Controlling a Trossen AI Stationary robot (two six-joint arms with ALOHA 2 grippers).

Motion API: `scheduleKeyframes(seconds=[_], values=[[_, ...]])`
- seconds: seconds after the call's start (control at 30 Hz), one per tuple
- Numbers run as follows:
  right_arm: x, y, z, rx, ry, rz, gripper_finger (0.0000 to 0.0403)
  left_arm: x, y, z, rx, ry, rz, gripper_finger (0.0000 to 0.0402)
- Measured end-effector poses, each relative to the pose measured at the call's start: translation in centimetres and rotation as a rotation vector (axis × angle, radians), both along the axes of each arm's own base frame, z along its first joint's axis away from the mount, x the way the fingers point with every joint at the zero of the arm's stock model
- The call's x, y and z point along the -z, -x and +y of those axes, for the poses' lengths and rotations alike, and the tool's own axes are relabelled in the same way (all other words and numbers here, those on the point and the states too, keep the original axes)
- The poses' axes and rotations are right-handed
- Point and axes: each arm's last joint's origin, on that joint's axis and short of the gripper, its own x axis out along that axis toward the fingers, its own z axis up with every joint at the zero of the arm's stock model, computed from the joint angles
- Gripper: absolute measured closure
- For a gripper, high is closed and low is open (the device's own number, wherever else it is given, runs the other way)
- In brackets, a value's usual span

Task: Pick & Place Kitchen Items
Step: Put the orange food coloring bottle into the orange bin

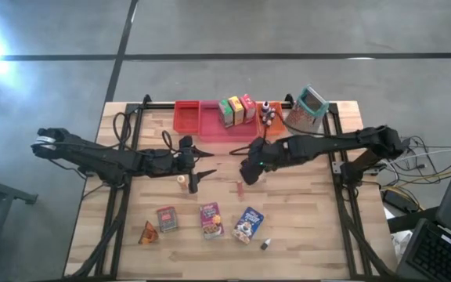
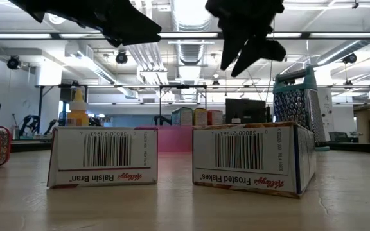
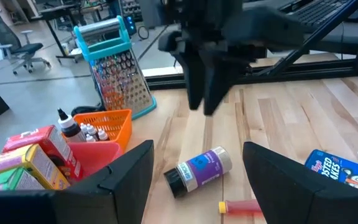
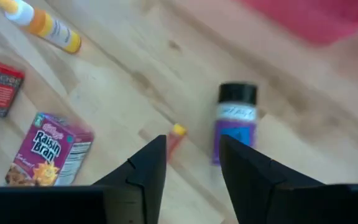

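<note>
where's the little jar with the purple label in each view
High view: the jar is mostly hidden under the right hand, mid-table.
Low view: not visible; the cereal boxes block it.
Left wrist view: lying on its side in the lower middle, dark cap toward the orange bin.
Right wrist view: right of centre, just beyond the hand's fingers.
Shared landmark: the small red tube lying beside it.

Both arms are dark, almost black, with angular tapered fingers; the left arm (image 1: pixel 92 154) has a white end part
</note>
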Motion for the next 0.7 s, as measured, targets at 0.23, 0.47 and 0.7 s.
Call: scheduleKeyframes(seconds=[0.23,0.47,0.7], values=[[3.5,-2.6,0.6,0.026,-0.03,0.076,0.0223,0.7,0.2,0.0,-0.012,0.044,0.068,0.0149],[6.7,-4.6,1.5,0.076,-0.1,0.156,0.0212,0.2,0.9,0.1,-0.022,0.09,0.06,0.0149],[9.2,-5.6,2.4,0.126,-0.199,0.197,0.0224,-0.2,1.9,0.2,-0.029,0.113,0.078,0.0149]])
